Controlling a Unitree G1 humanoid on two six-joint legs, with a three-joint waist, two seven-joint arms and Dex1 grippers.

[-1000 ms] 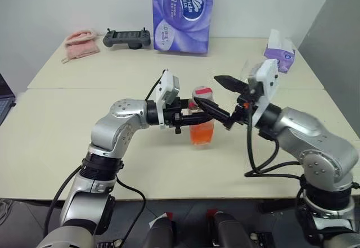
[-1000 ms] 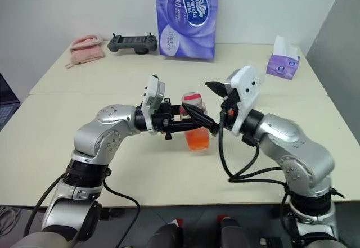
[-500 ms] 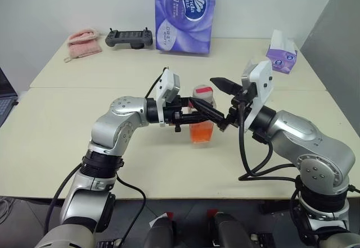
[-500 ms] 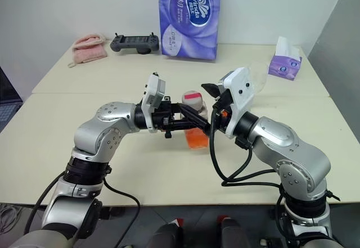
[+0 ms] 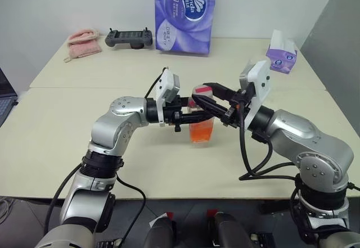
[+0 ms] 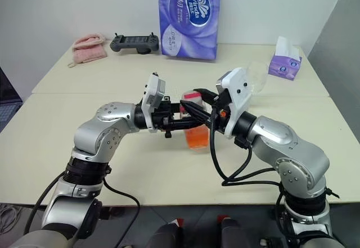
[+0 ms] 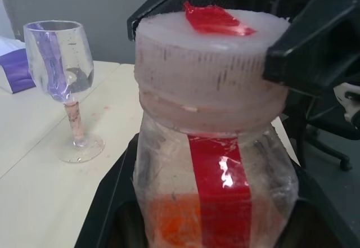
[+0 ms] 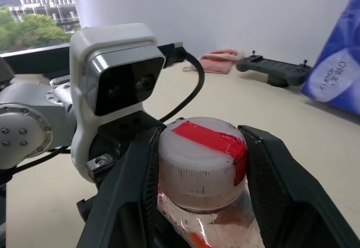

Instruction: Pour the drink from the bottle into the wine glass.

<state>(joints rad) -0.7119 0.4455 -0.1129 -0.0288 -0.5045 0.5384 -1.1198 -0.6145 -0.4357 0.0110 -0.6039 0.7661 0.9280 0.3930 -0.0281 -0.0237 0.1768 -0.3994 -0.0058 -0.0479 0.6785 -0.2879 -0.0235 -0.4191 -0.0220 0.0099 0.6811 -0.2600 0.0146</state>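
Right gripper (image 5: 209,94) has narrowed from wide apart to bracket the bottle (image 5: 201,118) cap (image 8: 202,156), uncapping imminent; left gripper (image 5: 188,116) clamped on the body

Pale cream desk (image 5: 84,147), actually two desks pushed together with a seam running across. At the back there's a pink cloth (image 5: 82,41), a black controller (image 5: 129,37) and a big purple tissue pack (image 5: 183,13), with a small purple tissue box (image 5: 281,54) and the wine glass (image 6: 254,75) at back right.
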